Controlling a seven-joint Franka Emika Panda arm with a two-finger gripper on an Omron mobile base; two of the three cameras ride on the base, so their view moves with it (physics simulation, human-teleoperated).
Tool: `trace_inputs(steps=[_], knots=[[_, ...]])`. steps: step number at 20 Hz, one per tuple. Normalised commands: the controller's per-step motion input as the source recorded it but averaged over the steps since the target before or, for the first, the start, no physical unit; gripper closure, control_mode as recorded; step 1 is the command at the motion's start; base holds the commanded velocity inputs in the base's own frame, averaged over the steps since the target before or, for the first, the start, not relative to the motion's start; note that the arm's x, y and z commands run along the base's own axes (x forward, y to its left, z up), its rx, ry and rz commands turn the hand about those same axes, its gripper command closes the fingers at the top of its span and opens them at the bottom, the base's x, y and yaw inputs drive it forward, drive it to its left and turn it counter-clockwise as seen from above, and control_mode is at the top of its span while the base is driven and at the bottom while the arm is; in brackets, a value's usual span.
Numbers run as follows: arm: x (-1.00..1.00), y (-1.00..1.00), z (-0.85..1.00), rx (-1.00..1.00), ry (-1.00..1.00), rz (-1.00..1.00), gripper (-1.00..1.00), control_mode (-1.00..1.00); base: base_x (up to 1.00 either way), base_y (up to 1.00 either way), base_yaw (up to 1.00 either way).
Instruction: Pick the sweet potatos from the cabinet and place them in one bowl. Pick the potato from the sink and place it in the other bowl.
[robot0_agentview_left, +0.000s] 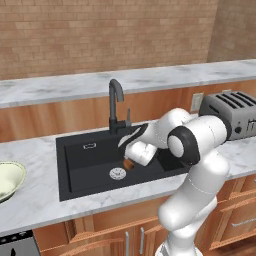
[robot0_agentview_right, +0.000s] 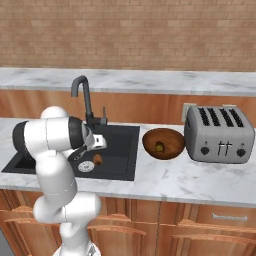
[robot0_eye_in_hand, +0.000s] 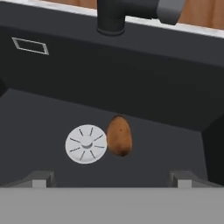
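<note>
Oval potato (robot0_eye_in_hand: 119, 136) – matte black sink (robot0_eye_in_hand: 52, 105)

Most of the potato shows just below the arm's wrist in the left base view, and the pale bowl (robot0_agentview_left: 10, 180) is cut by the left edge; what lies inside the brown bowl (robot0_agentview_right: 163, 143) is too small to identify in the right base view

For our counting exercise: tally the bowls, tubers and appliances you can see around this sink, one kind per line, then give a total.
Bowls: 2, reddish-brown bowl and pale cream-green bowl
Tubers: 2, potato in the sink, and one dark tuber in the reddish-brown bowl
Toasters: 1, toaster
Total: 5
</note>
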Motion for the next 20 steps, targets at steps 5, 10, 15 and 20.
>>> trace_inputs(steps=[5, 10, 15, 20], knots=[[0.02, -0.02, -0.13, 0.00, 0.00, 0.00, -1.00, -1.00, 0.00, 0.00, 0.00], [0.13, 0.00, -0.31, -0.02, 0.09, 0.00, -1.00, -1.00, 0.00, 0.00, 0.00], [0.03, 0.00, -0.16, 0.00, 0.07, 0.00, -1.00, -1.00, 0.00, 0.00, 0.00], [0.00, 0.01, -0.04, 0.00, 0.01, 0.00, -1.00, -1.00, 0.00, 0.00, 0.00]])
